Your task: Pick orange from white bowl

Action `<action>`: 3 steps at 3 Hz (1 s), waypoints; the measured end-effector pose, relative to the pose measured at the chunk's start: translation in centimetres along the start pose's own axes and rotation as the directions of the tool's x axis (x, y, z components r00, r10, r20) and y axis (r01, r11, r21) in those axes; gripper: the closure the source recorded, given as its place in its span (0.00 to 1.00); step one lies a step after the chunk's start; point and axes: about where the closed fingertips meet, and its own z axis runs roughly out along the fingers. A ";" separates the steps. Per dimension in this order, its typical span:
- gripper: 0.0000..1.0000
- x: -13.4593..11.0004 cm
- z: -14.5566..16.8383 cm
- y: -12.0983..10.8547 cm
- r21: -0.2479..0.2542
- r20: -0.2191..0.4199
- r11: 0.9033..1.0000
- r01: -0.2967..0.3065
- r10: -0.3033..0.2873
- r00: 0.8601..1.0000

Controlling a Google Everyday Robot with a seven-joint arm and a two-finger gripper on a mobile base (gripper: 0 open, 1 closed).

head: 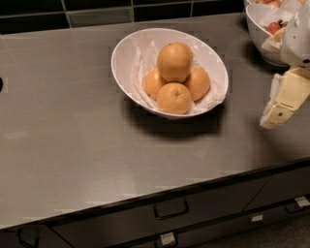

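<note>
The white bowl [124, 53] is wide, oval and lined with crinkled white paper. It stands on the grey counter at centre-back. The orange [175, 61] is the largest one, dull yellowish-orange, and rests on top of three smaller, deeper-orange ones [173, 98]. My gripper [272, 117] is cream-coloured and hangs at the right edge of the view, above the counter. It is to the right of the bowl, apart from it, and holds nothing that I can see.
A smaller, deeper white bowl [256, 29] with red fruit stands at the back right, just behind my arm. The counter's front edge [160, 193] runs below, with drawers and handles under it. A dark tiled wall [97, 14] is behind.
</note>
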 end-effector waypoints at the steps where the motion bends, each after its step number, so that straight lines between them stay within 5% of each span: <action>1: 0.00 -0.5 1.5 -3.3 0.017 0.050 0.999 -0.029 0.029 0.998; 3: 0.00 -3.4 4.8 -8.0 0.007 0.131 1.000 -0.018 0.017 0.991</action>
